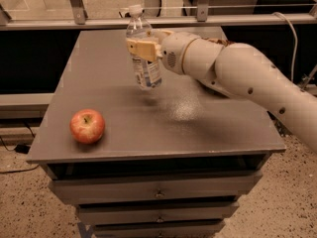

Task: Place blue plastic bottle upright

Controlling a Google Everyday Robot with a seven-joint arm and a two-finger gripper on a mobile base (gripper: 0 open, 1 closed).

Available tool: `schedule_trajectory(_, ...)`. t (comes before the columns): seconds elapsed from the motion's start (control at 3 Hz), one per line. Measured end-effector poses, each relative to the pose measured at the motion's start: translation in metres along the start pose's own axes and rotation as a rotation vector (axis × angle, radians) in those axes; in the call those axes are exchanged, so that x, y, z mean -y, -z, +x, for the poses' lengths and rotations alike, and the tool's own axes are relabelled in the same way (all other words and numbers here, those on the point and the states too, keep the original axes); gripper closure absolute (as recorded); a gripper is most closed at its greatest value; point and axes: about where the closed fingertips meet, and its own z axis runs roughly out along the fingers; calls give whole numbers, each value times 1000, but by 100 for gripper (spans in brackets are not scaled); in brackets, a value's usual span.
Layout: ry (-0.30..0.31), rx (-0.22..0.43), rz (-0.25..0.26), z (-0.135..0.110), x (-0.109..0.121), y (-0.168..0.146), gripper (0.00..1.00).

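The blue plastic bottle (143,58) is clear with a white cap and a white-and-bluish label. It is nearly upright, its top leaning slightly left, and its base hangs just above the grey table top (163,123). My gripper (142,48) reaches in from the right and is shut on the bottle's upper body, with a tan finger (139,48) across its front. The white arm (237,78) stretches back to the right edge of the view.
A red apple (87,126) sits on the table's front left. The table is a grey drawer cabinet with drawers (158,192) below. A metal rail (158,19) runs behind it. The floor is speckled.
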Motion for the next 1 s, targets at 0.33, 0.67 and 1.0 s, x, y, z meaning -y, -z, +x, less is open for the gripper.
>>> schedule_trajectory(0.33,1,22,-14,2,3,4,100)
schedule_trajectory(0.67,9,63,-10,-1,13,23,100)
schedule_trajectory(1.0,29,122,-4,-16,21,48,100)
